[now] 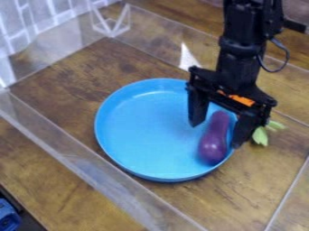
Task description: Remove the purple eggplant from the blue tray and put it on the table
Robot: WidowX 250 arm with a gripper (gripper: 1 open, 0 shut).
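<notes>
I am looking down at an angle on a dark brown wood-grain table (72, 99) fenced by clear plastic walls (85, 158). My black robot arm (248, 41) is reaching in from the upper right, with its pincer (227, 122) pointing straight down. The pincer is standing wide, holding nothing, its two dark fingers (198, 106) spread apart with a black bar running across above them.

Directly below the pincer, a glossy purple eggplant (215, 140) is lying inside a large round blue tray (139, 135), close against the tray's right-hand rim. The eggplant is lying lengthwise, its upper end sitting in the gap between the two fingers and its rounded lower end sticking out toward me beneath them. One finger is hanging just to the left of the eggplant over the tray floor, the other just to its right near the rim. I cannot tell whether either finger is touching the eggplant.

Behind the right-hand finger, outside the tray on the table, green carrot leaves (272, 128) are peeking out; the carrot itself is mostly hidden by the pincer. To the left of the pincer, the blue tray floor is spreading out bare.
</notes>
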